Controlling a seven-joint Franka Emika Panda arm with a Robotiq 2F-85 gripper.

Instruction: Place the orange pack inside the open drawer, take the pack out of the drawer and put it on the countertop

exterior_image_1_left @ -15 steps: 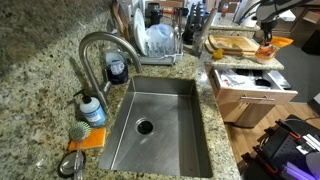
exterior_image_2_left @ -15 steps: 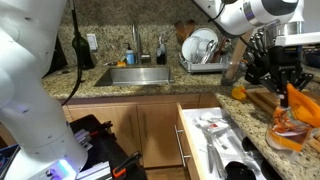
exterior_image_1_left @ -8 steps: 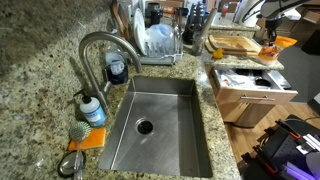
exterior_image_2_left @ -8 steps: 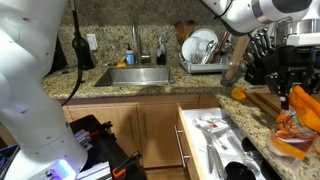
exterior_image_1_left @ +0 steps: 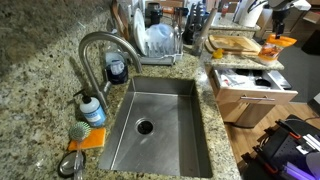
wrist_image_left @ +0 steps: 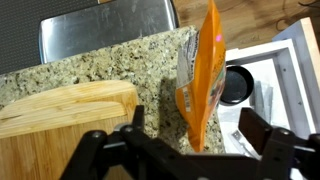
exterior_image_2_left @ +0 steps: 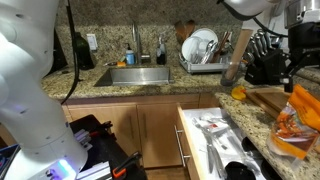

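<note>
On the countertop (wrist_image_left: 110, 65), item by item:

1. Orange pack (wrist_image_left: 200, 75). It stands upright on its lower edge on the speckled stone. In the wrist view it is just right of centre, running from 12 o'clock down toward 6. In both exterior views it sits on the counter outside the drawer (exterior_image_1_left: 272, 45) (exterior_image_2_left: 298, 122).

2. Gripper (wrist_image_left: 190, 115). The jaws are spread wide, one black finger (wrist_image_left: 112, 145) at 7 o'clock and the other at 5 o'clock. The pack's lower part shows between them, clear of both, and nothing is gripped. In an exterior view the gripper (exterior_image_2_left: 303, 65) hangs above the pack; whether it touches the top edge cannot be told.

3. Drawer (wrist_image_left: 290, 50). Pulled open, at 3 o'clock from the pack in the wrist view, just past the counter edge. It has pale walls and a round black object (wrist_image_left: 236, 85) inside. In both exterior views it holds mixed utensils (exterior_image_1_left: 240, 105) (exterior_image_2_left: 190, 140).

4. Cutting board (wrist_image_left: 60, 110). Light wood, lying flat at 8 o'clock from the pack, near it but apart.

5. Sink (exterior_image_1_left: 165, 130). Steel basin, well apart from the pack, which lies at its 2 o'clock in an exterior view.

6. Faucet (exterior_image_1_left: 100, 45). Curved, at 10 o'clock of the sink.

7. Dish rack (exterior_image_1_left: 166, 60). At 12 o'clock of the sink, holding plates.
</note>
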